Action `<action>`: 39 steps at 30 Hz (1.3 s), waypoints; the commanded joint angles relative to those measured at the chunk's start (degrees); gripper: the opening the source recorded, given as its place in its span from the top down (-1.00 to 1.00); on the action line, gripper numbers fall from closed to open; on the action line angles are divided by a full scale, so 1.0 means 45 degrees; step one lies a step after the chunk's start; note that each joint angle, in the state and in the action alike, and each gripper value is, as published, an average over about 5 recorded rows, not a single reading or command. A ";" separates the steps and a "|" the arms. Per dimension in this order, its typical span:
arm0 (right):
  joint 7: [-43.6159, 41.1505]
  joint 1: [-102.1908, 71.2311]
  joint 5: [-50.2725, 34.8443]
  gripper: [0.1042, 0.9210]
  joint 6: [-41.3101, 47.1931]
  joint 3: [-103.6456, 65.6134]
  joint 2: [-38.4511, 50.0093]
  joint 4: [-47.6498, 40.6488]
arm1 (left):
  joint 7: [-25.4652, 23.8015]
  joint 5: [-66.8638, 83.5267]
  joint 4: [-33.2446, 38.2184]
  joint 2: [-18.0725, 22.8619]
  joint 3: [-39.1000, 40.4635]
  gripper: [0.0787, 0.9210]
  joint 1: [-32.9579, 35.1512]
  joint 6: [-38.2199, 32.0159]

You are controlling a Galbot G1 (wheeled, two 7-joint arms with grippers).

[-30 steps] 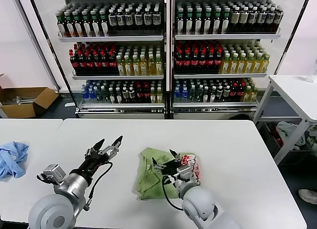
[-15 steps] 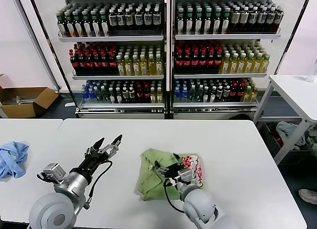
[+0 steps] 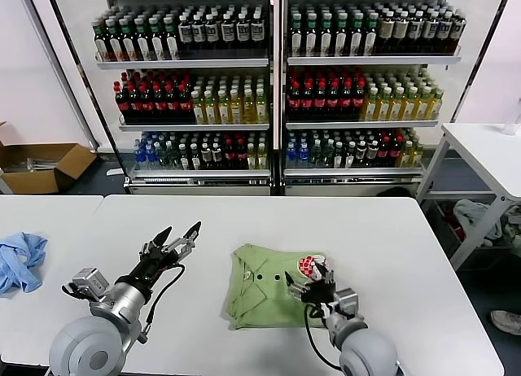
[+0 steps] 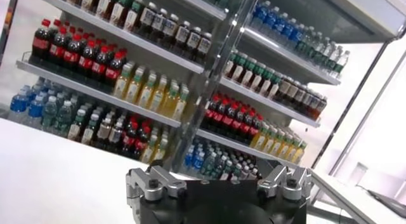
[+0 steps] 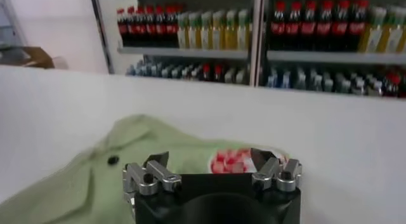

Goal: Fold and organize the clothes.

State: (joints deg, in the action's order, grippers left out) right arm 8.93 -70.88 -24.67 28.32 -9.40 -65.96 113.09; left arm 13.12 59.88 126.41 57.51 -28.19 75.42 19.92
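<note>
White table bears polo shirt before bottle shelves

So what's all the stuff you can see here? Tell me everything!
Shirt: one, light green with dark buttons and a red-and-white picture, folded in the middle of the white table.
Blue cloth: one, light blue, crumpled on the table to the left.
Shelves: two units behind the table, full of bottles with red, green, yellow and dark drinks.
Cardboard box: one, brown, on the floor at far left.
Side table: one, white, at far right.
Left gripper: open, raised above the table left of the shirt.
Right gripper: open, at the shirt's right edge by the picture.
</note>
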 commanded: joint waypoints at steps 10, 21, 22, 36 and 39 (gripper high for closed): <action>-0.0723 -0.1448 -0.0935 -0.76 0.0230 -0.2675 0.0521 0.2879 | -0.0112 -0.0261 0.0047 -0.0024 -0.0106 -0.77 0.0210 -0.0005; -0.3755 -0.5148 -0.0902 -0.76 -0.4126 -0.8054 0.0390 0.2336 | -0.1417 -0.2444 -0.0274 -0.0209 -0.0184 -0.77 0.0905 -0.0442; -0.3885 -0.5388 -0.0912 -0.76 -0.4414 -0.8497 0.0324 0.2247 | -0.1572 -0.2836 -0.0355 -0.0189 -0.0237 -0.77 0.0973 -0.0613; -0.4508 -0.7141 -0.1996 -0.76 -0.6039 -1.0906 -0.0664 0.2036 | -0.4997 -0.8192 0.0001 0.2341 -0.2679 -0.77 0.3055 -0.2618; -0.4863 -0.7301 -0.2124 -0.76 -0.6189 -1.0779 -0.0909 0.2187 | -0.5553 -0.8920 0.0148 0.3143 -0.3315 -0.77 0.3450 -0.2998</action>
State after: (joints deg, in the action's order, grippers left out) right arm -8.13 -97.66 -31.51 6.85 -50.30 -67.14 122.34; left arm -0.84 36.26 125.90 61.75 -34.60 84.98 11.95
